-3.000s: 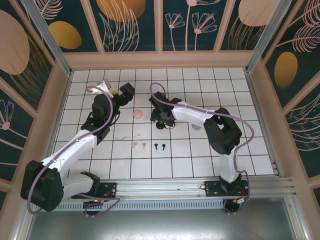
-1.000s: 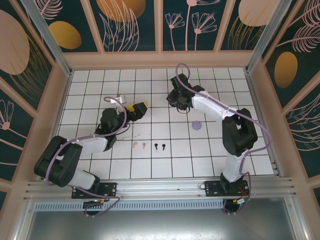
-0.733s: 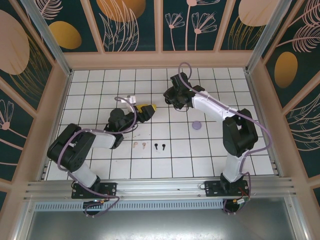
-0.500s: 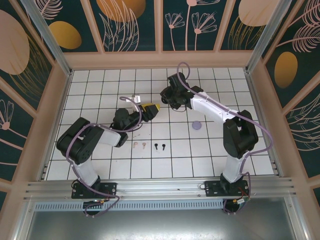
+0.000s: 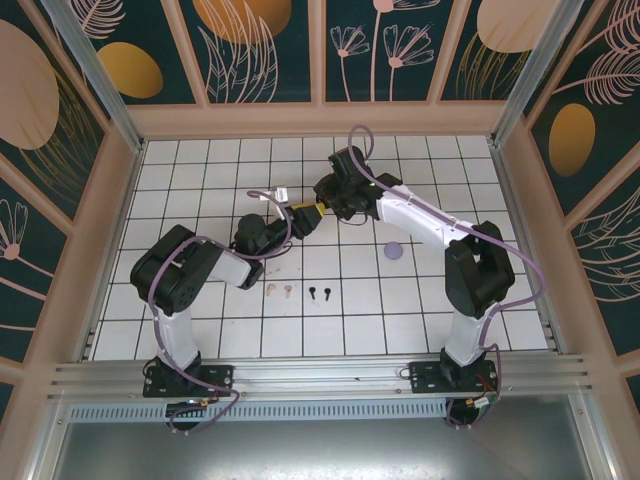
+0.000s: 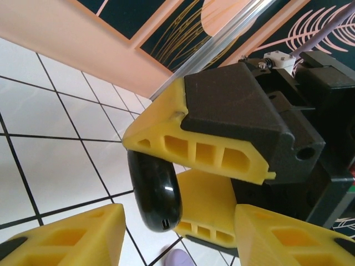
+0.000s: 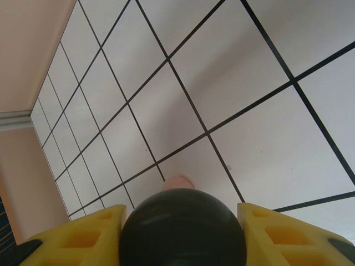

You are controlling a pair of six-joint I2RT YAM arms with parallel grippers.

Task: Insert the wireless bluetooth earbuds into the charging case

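The pink earbuds (image 5: 272, 291) and black earbuds (image 5: 312, 293) lie side by side on the white tiles (image 5: 200, 330). Farther back, our right gripper (image 7: 183, 221) squeezes a black case (image 6: 155, 188). Our left gripper (image 6: 177, 209) sits right at it; we cannot tell if it grabs. A purple case (image 5: 393, 250) lies apart on bare tiles.

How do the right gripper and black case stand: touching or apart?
Touching: left wrist view shows the black case pinched between the right gripper's yellow fingers.
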